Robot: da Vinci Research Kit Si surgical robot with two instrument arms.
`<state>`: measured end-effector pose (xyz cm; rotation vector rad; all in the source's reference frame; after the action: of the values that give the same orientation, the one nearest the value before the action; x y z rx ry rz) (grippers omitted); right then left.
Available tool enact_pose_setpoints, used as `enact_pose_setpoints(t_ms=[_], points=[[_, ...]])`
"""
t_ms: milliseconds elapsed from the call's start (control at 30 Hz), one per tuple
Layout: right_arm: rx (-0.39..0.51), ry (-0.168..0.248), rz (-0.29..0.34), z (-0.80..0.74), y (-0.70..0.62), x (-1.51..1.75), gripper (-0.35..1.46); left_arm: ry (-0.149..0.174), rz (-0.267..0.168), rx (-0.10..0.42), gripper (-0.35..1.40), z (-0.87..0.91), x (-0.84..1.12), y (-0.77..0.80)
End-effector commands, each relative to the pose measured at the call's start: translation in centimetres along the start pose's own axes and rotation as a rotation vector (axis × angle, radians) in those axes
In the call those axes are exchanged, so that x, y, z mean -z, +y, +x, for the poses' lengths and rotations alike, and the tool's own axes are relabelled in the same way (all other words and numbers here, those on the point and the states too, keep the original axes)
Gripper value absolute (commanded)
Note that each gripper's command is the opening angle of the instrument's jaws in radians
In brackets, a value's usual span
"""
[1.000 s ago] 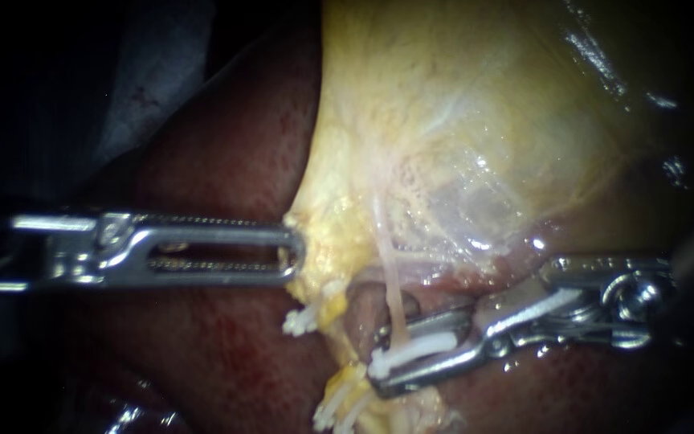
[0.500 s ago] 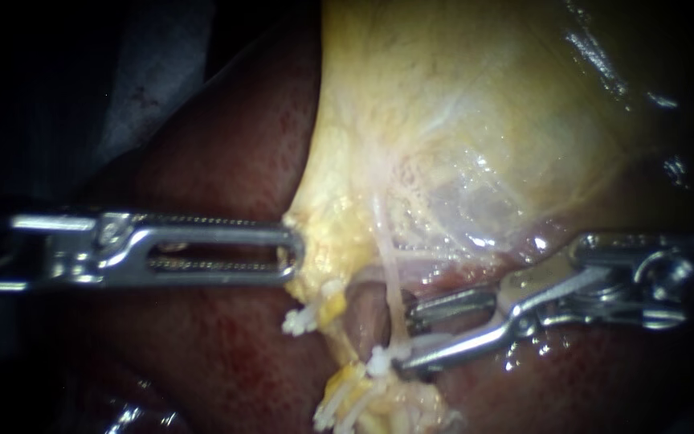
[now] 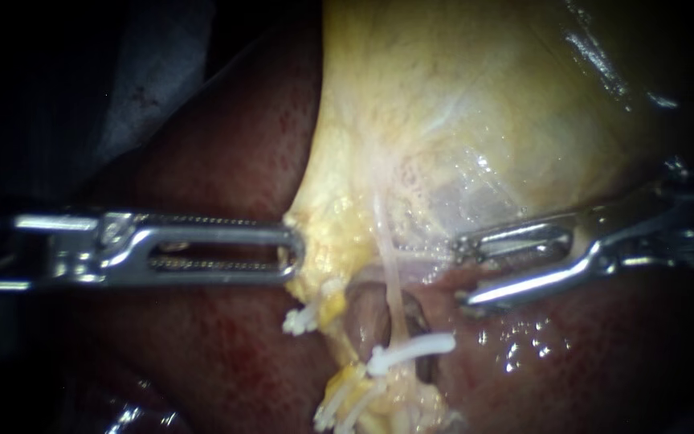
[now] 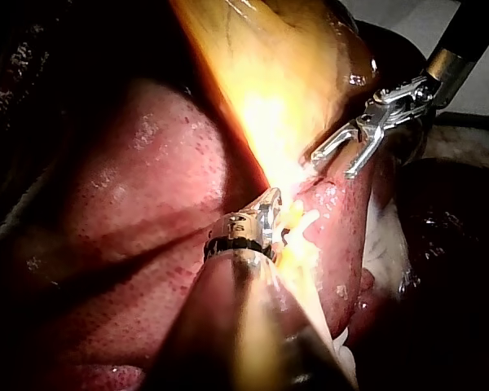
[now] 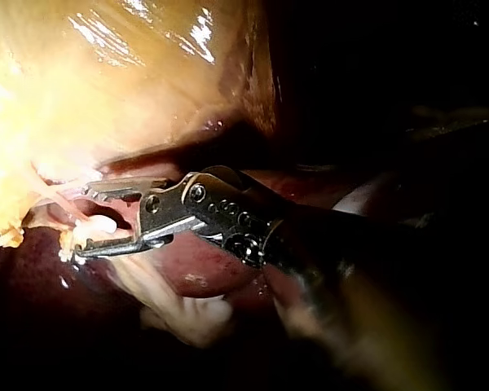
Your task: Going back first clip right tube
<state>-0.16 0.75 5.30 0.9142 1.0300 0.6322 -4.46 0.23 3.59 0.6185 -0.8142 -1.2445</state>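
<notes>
The liver (image 3: 226, 161) fills the left and near part of our field, dark red and wet. Beyond it, to the right, lies the gallbladder (image 3: 459, 104), pale yellow under a glassy film and narrowing to a ragged, fatty edge near the middle.

Our left instrument (image 3: 295, 249) comes in level from the left. Its jaws are together and clamped on that yellow edge. Our right instrument (image 3: 459, 271) comes in from the right with its jaws apart, a clear gap between them and nothing in it. Its tips lie at the near border of the gallbladder, over the liver.

A thin, pale tube (image 3: 393, 289) runs from the gallbladder towards us, between the two instruments. The clip (image 3: 415, 350) sits across the tube at its near end. It is a small white bar, slightly curved, with a knob at its left end where it meets the tube and its longer part pointing right. It lies left of and nearer than the open jaws, apart from them. We see other clips (image 3: 299, 321), also white, on the yellow stump further left.
</notes>
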Motion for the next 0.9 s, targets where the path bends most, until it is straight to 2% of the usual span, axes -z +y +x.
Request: enact_pose_setpoints(t_ms=[33, 233, 367, 600, 900], points=[[-0.003, 0.000, 0.002, 0.01, -0.01, 0.03, 0.45, 0.000, 0.000, 0.000, -0.35, 0.00, 0.00, 0.00], [-0.002, 0.003, -0.001, 0.03, -0.01, 0.08, 0.45, 0.000, -0.001, 0.000, -0.35, 0.01, -0.02, 0.01], [-0.002, 0.003, -0.001, 0.03, -0.01, 0.09, 0.45, -0.003, -0.005, -0.003, -0.35, 0.02, -0.11, 0.06], [-0.001, 0.002, -0.001, 0.02, -0.02, 0.10, 0.45, -0.013, -0.017, -0.009, -0.35, 0.06, -0.41, 0.20], [-0.001, 0.002, 0.000, 0.01, -0.02, 0.10, 0.45, -0.003, -0.010, -0.011, -0.35, 0.07, -0.82, 0.18]])
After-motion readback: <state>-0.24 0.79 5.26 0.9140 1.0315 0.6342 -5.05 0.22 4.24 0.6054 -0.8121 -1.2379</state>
